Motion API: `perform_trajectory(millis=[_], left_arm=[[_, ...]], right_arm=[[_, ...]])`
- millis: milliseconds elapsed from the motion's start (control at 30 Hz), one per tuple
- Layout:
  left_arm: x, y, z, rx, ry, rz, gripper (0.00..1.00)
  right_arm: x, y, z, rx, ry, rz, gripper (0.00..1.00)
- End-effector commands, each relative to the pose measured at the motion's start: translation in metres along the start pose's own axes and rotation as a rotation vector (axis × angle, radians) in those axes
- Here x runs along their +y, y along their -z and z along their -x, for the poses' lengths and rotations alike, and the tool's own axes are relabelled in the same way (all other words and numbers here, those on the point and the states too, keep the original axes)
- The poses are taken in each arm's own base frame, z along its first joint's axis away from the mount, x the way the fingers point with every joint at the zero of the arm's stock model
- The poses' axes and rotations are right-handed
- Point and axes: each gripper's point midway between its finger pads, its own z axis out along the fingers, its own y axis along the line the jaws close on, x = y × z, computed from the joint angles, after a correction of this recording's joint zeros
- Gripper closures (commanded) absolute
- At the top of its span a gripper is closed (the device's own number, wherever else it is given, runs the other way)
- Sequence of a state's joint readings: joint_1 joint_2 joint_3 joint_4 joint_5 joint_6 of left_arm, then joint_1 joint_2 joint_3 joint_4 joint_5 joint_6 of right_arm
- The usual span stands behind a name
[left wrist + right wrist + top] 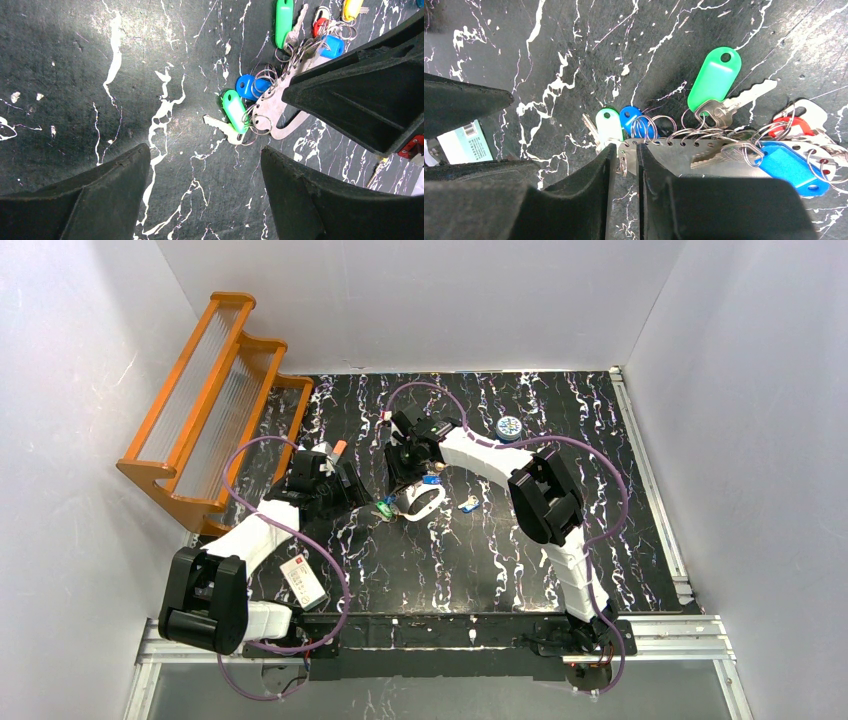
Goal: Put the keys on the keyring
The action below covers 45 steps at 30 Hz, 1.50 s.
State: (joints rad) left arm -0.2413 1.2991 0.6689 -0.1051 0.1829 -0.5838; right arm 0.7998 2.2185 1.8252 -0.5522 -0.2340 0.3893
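The keyring (440,501) is a pale oval loop at the table's middle. In the right wrist view its band (684,152) has a row of holes. Keys with green (714,77), blue (791,162), red (791,127) and white (608,127) heads hang from it on wire rings. My right gripper (405,492) (625,155) is partly open at the band's left end. My left gripper (360,495) (205,155) is open and empty just left of the green-headed key (235,110) and the band (280,102). One blue-headed key (468,505) lies loose to the right.
An orange rack (210,410) stands at the back left. An orange-tipped white part sits on the left wrist. A small blue tin (509,426) sits at the back right. A white card (303,582) lies near the left arm's base.
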Motion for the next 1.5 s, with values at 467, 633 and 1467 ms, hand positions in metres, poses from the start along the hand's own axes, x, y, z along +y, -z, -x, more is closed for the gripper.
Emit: perform_trajectory(millis=[467, 633, 1467], left_arm=[[-0.001, 0.002, 0.003, -0.007, -0.004, -0.008, 0.21], [-0.002, 0.002, 0.003, -0.009, -0.004, -0.009, 0.21], [0.000, 0.002, 0.001, -0.007, -0.002, -0.008, 0.21]], right_arm=[[-0.004, -0.014, -0.003, 0.019, -0.003, -0.010, 0.68], [-0.001, -0.017, -0.005, 0.024, -0.005, 0.017, 0.69], [0.016, -0.013, 0.002, 0.009, 0.004, 0.095, 0.89]])
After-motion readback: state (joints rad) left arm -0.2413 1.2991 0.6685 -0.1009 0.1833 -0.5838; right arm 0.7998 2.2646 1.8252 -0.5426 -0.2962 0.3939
